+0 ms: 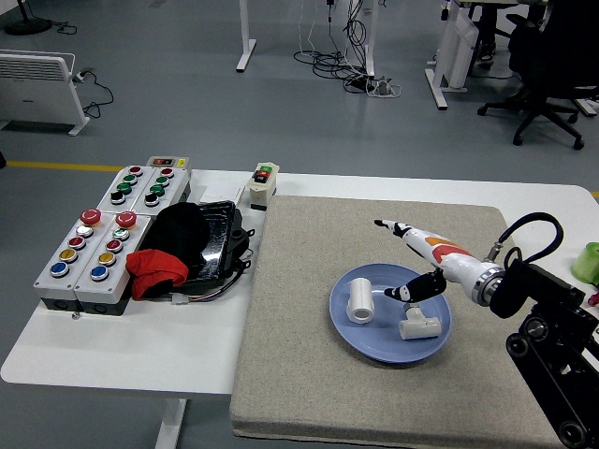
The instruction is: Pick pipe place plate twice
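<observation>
A blue plate (374, 341) lies on the grey mat, right of centre. Two white pipe pieces rest in it: a short stubby one (360, 301) at the left and a T-shaped one (418, 325) at the right. My right hand (416, 257) hovers above the plate's right half, raised clear of both pipes. Its white fingers (398, 227) are stretched out toward the upper left and its black thumb (416, 286) points left; it holds nothing. My left arm does not show.
A grey mat (299, 374) covers the table's right part. At the left stand button boxes (94, 248) and a black tray (217, 245) holding black and red cloth (159, 268). A small switch box (263, 183) sits at the mat's far-left corner. A green object (588, 262) is at the right edge.
</observation>
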Robot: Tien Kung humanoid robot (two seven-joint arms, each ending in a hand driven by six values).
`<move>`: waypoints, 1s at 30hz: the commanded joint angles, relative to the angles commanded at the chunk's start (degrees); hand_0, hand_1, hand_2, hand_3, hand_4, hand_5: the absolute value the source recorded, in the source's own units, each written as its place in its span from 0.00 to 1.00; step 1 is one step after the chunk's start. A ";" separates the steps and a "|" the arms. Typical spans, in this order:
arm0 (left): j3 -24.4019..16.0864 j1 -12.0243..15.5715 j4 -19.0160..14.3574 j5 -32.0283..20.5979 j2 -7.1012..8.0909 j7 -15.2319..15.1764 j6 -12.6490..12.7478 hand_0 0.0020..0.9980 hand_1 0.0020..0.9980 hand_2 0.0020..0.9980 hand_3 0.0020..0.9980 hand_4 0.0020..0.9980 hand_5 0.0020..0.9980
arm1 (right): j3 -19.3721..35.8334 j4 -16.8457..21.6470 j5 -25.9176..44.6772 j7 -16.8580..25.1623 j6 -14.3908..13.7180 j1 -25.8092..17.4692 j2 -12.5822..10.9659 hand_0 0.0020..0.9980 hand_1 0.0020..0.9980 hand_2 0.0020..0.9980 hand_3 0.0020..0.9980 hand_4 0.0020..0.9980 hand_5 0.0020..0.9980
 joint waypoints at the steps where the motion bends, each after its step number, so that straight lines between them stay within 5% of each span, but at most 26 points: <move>1: 0.00 0.01 0.00 0.01 0.02 -0.01 -0.01 0.62 0.59 0.51 0.59 0.27 1.00 | 1.19 0.26 0.92 -0.06 -0.85 -0.34 -0.06 0.92 0.88 1.00 0.97 0.77 0.26; 4: 0.11 -0.05 0.01 -0.03 0.10 -0.09 -0.04 0.62 0.59 0.51 0.59 0.27 1.00 | 6.13 0.95 7.21 -0.93 -5.33 -2.93 -0.27 0.92 0.88 1.00 0.97 0.77 0.26; 5: 0.23 -0.10 0.01 -0.15 0.13 -0.15 -0.05 0.62 0.58 0.51 0.59 0.27 1.00 | 7.81 1.06 9.82 -1.27 -6.68 -3.57 -0.25 0.83 0.79 0.89 0.85 0.63 0.28; 10: 0.57 -0.40 0.03 -0.54 0.27 -0.37 -0.11 0.62 0.58 0.51 0.59 0.27 1.00 | 14.49 2.88 21.61 -4.00 -11.32 -7.44 0.31 0.83 0.79 0.89 0.85 0.63 0.28; 12: 0.59 -0.54 0.04 -0.55 0.32 -0.39 -0.13 0.62 0.58 0.51 0.58 0.27 1.00 | 17.19 3.77 26.45 -5.22 -12.57 -8.94 0.97 0.81 0.78 0.85 0.83 0.60 0.35; 17: 0.28 -0.72 0.07 0.06 0.33 -0.21 -0.15 0.62 0.58 0.51 0.58 0.27 1.00 | 23.56 5.09 38.74 -6.55 -13.86 -12.29 2.34 0.81 0.78 0.85 0.83 0.60 0.35; 18: 0.31 -0.75 0.06 0.06 0.33 -0.21 -0.15 0.62 0.58 0.51 0.59 0.27 1.00 | 24.38 5.22 40.98 -6.46 -14.03 -12.91 2.52 0.81 0.78 0.86 0.85 0.57 0.51; 30: 0.30 -0.92 0.06 0.12 0.29 -0.20 -0.15 0.62 0.58 0.51 0.59 0.27 1.00 | 28.72 5.67 69.59 -5.67 -16.81 -15.54 3.21 0.81 0.78 0.83 0.83 0.55 0.62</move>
